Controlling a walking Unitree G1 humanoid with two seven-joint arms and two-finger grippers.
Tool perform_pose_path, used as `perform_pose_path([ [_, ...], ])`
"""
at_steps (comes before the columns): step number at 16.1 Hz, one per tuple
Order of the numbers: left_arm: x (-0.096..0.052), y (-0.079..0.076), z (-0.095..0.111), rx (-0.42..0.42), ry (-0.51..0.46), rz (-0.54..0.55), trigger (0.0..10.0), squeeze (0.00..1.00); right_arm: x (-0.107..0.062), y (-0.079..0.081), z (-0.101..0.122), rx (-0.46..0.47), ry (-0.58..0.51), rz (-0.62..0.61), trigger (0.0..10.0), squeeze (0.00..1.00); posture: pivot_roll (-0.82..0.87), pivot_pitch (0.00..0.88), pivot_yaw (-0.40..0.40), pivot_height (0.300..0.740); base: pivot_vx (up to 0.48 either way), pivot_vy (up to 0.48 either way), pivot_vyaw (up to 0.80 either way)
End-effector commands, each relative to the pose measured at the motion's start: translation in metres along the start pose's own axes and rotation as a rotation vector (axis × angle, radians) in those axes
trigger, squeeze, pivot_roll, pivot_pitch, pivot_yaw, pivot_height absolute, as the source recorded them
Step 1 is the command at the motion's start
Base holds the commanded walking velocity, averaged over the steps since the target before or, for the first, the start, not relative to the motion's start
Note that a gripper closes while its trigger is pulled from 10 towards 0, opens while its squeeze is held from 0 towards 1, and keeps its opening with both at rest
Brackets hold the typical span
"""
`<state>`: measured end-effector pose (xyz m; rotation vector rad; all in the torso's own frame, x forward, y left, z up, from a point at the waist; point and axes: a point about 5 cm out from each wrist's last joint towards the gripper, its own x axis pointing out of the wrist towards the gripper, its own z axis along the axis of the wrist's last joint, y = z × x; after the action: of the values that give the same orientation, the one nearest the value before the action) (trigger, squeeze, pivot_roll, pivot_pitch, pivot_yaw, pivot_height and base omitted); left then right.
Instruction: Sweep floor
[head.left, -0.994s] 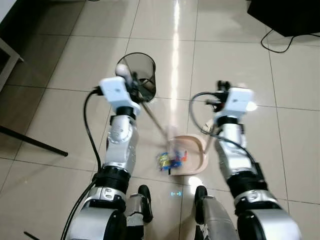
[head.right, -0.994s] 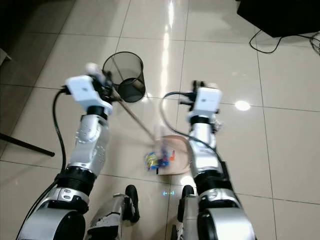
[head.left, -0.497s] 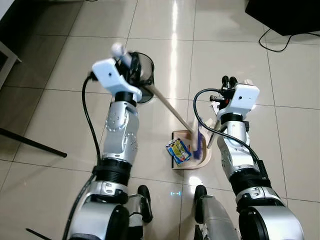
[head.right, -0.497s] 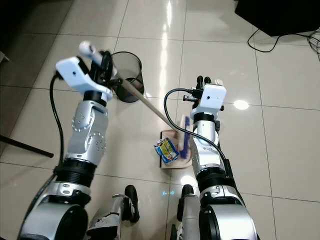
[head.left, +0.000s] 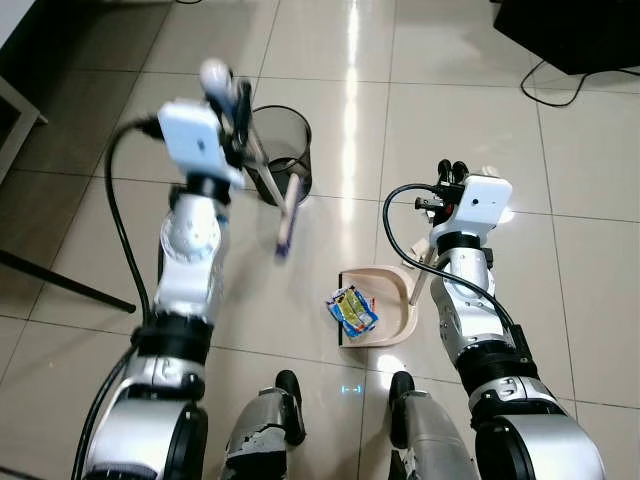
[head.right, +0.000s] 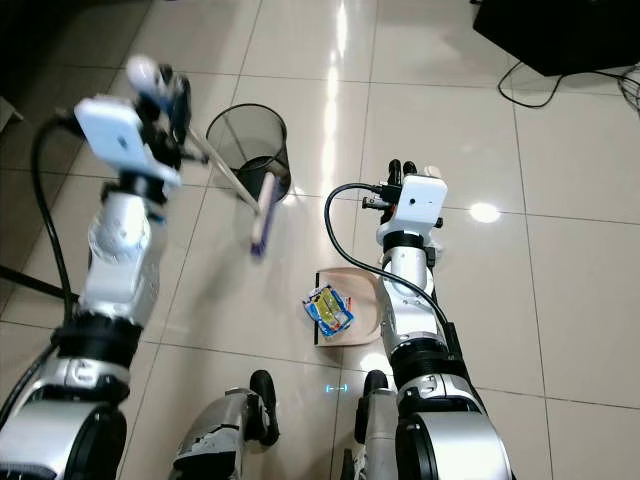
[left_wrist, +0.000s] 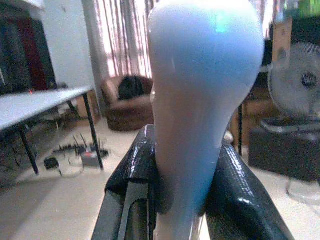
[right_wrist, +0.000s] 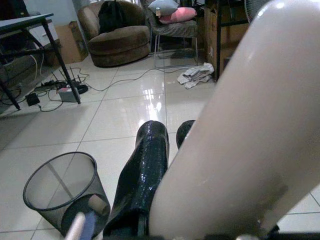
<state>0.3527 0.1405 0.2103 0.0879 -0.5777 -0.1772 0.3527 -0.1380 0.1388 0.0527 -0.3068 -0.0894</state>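
My left gripper (head.left: 237, 100) is shut on the pale handle of a small brush (head.left: 268, 180), raised to the left; its purple bristle head (head.left: 286, 225) hangs in the air in front of the mesh bin. The brush's rounded handle end (left_wrist: 205, 100) sits between the black fingers (left_wrist: 132, 175). A beige dustpan (head.left: 378, 305) lies on the tiled floor with a blue and yellow wrapper (head.left: 352, 310) at its front lip. My right gripper (head.left: 453, 172) is shut on the dustpan handle (right_wrist: 240, 150), which rises from the pan's right side.
A black mesh waste bin (head.left: 277, 150) stands upright on the floor behind the brush head. A dark cabinet (head.left: 570, 30) with a black cable (head.left: 555, 85) sits at the far right. A thin black leg (head.left: 65, 285) crosses the floor at the left.
The left arm has swung the brush up and left, out of the dustpan. The wrapper now lies in the pan's mouth. The right arm and dustpan have barely moved.
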Motion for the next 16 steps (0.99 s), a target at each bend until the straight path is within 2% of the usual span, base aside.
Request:
perform_pose_path([
  [1,-0.01,-0.007,-0.012,0.034,0.044,-0.053,10.0,0.0,-0.008,0.001,-0.007,0.008,0.018,0.012,10.0,0.0,0.06,0.339,0.092,0.74,0.0,0.0,0.0],
  [2,-0.02,-0.015,-0.024,0.075,0.085,-0.108,10.0,0.0,-0.008,0.001,-0.007,0.008,0.019,0.011,10.0,0.0,0.06,0.339,0.092,0.74,0.0,0.0,0.0],
  [4,-0.029,-0.02,-0.033,0.079,0.12,-0.129,10.0,0.0,-0.008,0.0,-0.007,0.007,0.017,0.01,10.0,0.0,0.05,0.344,0.09,0.74,0.0,0.0,0.0],
  [6,-0.038,-0.031,-0.041,0.039,0.152,-0.144,10.0,0.0,-0.008,-0.002,-0.007,0.003,0.018,0.01,10.0,0.0,0.05,0.344,0.088,0.74,0.0,0.0,0.0],
  [8,-0.039,-0.038,-0.041,-0.005,0.149,-0.138,10.0,0.0,-0.008,-0.002,-0.008,0.003,0.019,0.01,10.0,0.0,0.05,0.342,0.087,0.74,0.0,0.0,0.0],
  [10,-0.046,-0.048,-0.038,-0.123,0.157,-0.092,10.0,0.0,-0.009,-0.003,-0.008,0.004,0.022,0.007,10.0,0.0,0.05,0.334,0.087,0.74,0.0,0.0,0.0],
  [12,-0.05,-0.053,-0.033,-0.207,0.159,-0.06,10.0,0.0,-0.009,-0.003,-0.009,0.006,0.027,0.003,10.0,0.0,0.06,0.331,0.086,0.74,0.0,0.0,0.0],
  [13,-0.05,-0.054,-0.031,-0.24,0.158,-0.04,10.0,0.0,-0.008,-0.004,-0.009,0.007,0.029,0.002,10.0,0.0,0.06,0.331,0.085,0.74,0.0,0.0,0.0],
  [14,-0.046,-0.056,-0.025,-0.32,0.149,0.025,10.0,0.0,-0.008,-0.004,-0.009,0.007,0.03,0.0,10.0,0.0,0.06,0.328,0.084,0.74,0.0,0.0,0.0],
  [16,-0.042,-0.058,-0.018,-0.383,0.134,0.071,10.0,0.0,-0.007,-0.004,-0.009,0.007,0.03,-0.002,10.0,0.0,0.06,0.32,0.083,0.74,0.0,0.0,0.0],
])
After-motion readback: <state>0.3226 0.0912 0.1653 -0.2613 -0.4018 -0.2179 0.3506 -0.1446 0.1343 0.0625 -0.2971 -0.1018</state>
